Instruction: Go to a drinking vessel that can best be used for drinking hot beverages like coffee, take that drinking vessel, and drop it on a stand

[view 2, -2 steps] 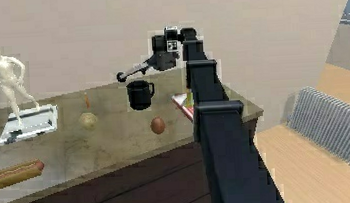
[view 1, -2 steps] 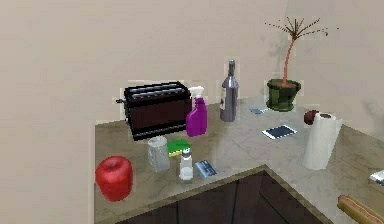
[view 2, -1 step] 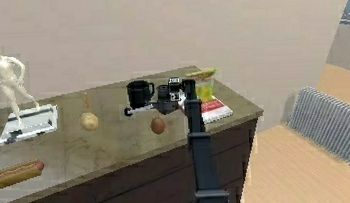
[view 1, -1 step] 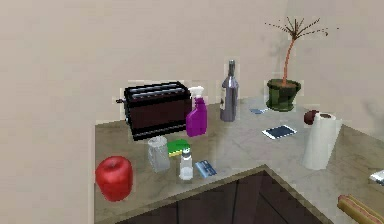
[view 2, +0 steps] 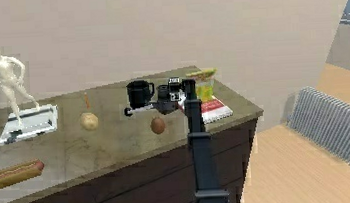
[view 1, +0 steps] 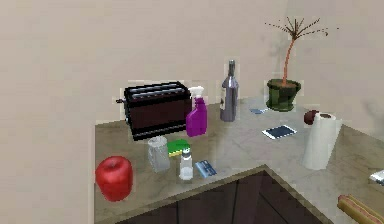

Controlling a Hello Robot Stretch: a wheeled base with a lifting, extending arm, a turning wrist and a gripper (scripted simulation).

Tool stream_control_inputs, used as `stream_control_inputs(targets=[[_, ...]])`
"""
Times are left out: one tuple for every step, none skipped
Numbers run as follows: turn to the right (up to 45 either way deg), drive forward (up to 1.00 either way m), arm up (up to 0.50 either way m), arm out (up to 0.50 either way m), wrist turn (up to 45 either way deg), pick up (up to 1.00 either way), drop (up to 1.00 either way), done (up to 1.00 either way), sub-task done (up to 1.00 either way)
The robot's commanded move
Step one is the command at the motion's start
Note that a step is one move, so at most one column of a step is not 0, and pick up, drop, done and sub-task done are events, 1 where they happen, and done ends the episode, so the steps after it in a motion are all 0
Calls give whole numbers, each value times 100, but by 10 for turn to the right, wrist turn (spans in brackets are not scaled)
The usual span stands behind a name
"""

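In the arm side view a black mug [view 2: 140,94] with a handle on its right stands out against the countertop [view 2: 105,148] near the wall. My arm [view 2: 204,158] rises from the bottom edge as a dark bar, with its marked squares beside the mug. The gripper [view 2: 133,111] reaches left just below the mug, thin fingers [view 2: 143,109] over the counter. I cannot tell whether it holds anything, nor whether the mug rests on the counter.
Arm side view: a white statue [view 2: 10,83] on a tray, a potato [view 2: 89,121], a brown egg [view 2: 158,124], a hot dog [view 2: 12,176], a yellow cup [view 2: 204,85], a book [view 2: 218,111], a radiator [view 2: 324,122]. Forward view: toaster [view 1: 156,108], apple [view 1: 114,177], spray bottle [view 1: 197,115], wine bottle [view 1: 229,92], potted plant [view 1: 283,92], paper roll [view 1: 321,142].
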Motion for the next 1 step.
stream_control_inputs(targets=[[0,0,10,0,0,0,0,0,0]])
